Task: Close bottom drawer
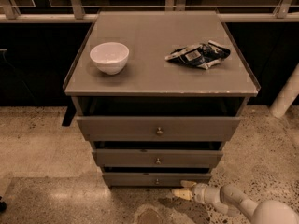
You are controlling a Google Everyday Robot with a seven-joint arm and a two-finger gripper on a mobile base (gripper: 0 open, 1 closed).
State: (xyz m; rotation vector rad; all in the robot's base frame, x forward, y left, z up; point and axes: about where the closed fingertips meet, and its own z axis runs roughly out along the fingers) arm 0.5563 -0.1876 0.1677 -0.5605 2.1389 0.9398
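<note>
The grey cabinet has three drawers, all pulled out a little. The bottom drawer (140, 178) is the lowest, with the slimmest grey front and a small round brass knob (157, 181). My gripper (184, 189) comes in from the lower right on a white arm, just in front of the right part of the bottom drawer's front, near the floor. One pale fingertip (188, 184) is at the panel's lower edge.
A white bowl (109, 57) and a crumpled dark snack bag (198, 55) lie on the cabinet top (154, 73). The middle drawer (157, 158) and top drawer (159, 128) stick out above. A white post (286, 97) stands at the right. The floor is speckled stone.
</note>
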